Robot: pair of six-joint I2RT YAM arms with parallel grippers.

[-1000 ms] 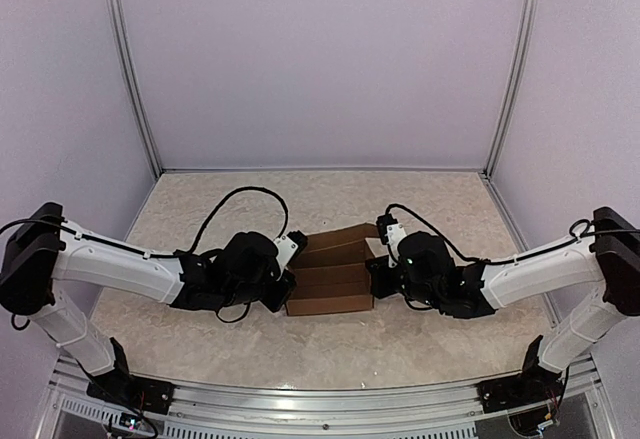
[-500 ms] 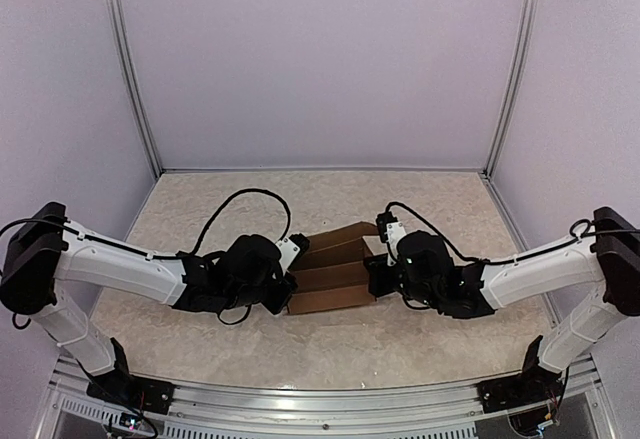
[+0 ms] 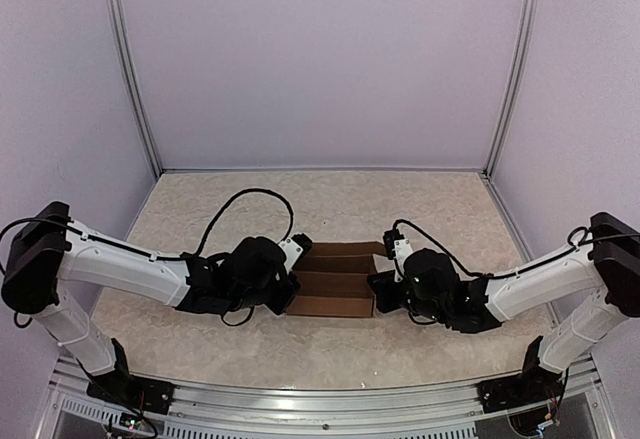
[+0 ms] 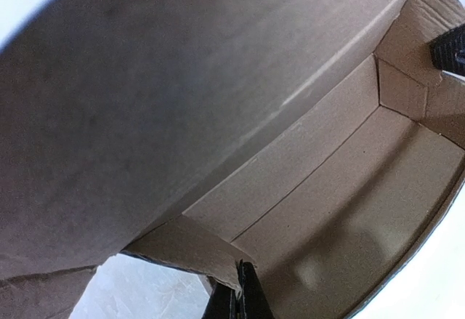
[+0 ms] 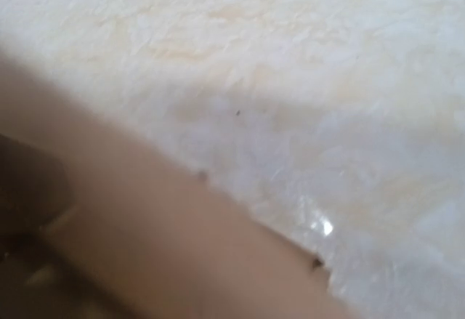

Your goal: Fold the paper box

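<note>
The paper box (image 3: 335, 281) is plain brown cardboard, half formed, lying mid-table between my two arms. My left gripper (image 3: 290, 291) is at its left end. In the left wrist view the box's inside (image 4: 327, 188) fills the frame, and my left gripper (image 4: 243, 293) is shut on the edge of a side flap (image 4: 189, 250). My right gripper (image 3: 378, 291) sits against the box's right end. Its fingers do not show in the right wrist view, where a blurred cardboard panel (image 5: 145, 246) shows close up at the lower left and the table top fills most of the rest.
The pale marbled table (image 3: 330, 199) is enclosed by lilac walls at the back and sides, with metal posts (image 3: 135, 79) in the back corners. A metal rail (image 3: 320, 404) runs along the near edge. Black cables (image 3: 240, 199) loop above both wrists.
The box's raised rear panels have dropped lower and now lie squarer. The right arm has shifted nearer and slightly right along the box's end. The left arm has barely moved.
</note>
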